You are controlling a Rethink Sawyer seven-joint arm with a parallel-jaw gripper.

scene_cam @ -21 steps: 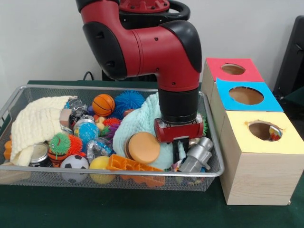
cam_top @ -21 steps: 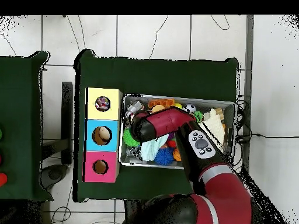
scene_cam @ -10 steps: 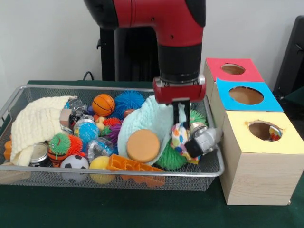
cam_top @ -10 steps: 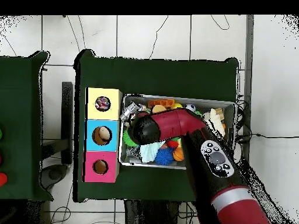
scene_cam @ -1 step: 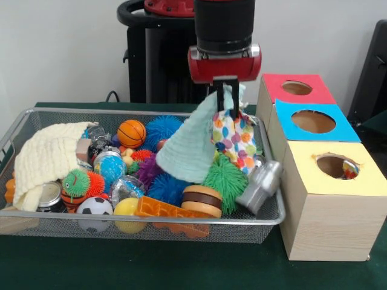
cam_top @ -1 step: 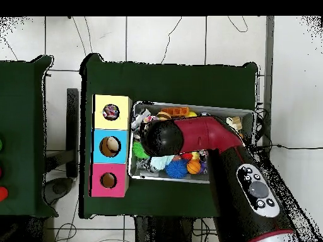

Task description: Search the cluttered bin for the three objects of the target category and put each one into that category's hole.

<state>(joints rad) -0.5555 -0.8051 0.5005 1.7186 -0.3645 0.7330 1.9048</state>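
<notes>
My gripper [scene_cam @ -1 step: 225,96] hangs high over the right part of the wire bin [scene_cam @ -1 step: 145,221], shut on two cloths at once. A mint green cloth [scene_cam @ -1 step: 188,148] drapes down to the left, its lower edge still among the toys. A white polka-dot cloth [scene_cam @ -1 step: 236,142] dangles beside it on the right. To the right stand three boxes with holes: red [scene_cam @ -1 step: 275,90], blue [scene_cam @ -1 step: 338,130] and yellow [scene_cam @ -1 step: 363,175]. In the overhead view the arm [cam_top @ -1 step: 189,132] covers the gripper and part of the cloths; the yellow box [cam_top @ -1 step: 111,101] holds something colourful in its hole.
The bin holds a cream knitted cloth [scene_cam @ -1 step: 45,157], a basketball [scene_cam @ -1 step: 131,133], a green spiky ball [scene_cam @ -1 step: 225,181], a brown round disc [scene_cam @ -1 step: 201,200], an orange plastic piece [scene_cam @ -1 step: 172,214] and a silver metal part [scene_cam @ -1 step: 260,186] leaning on the right rim.
The gripper has risen out of the bin, lifting the mint and polka-dot cloths. The brown disc dropped flat, and the green spiky ball is uncovered.
</notes>
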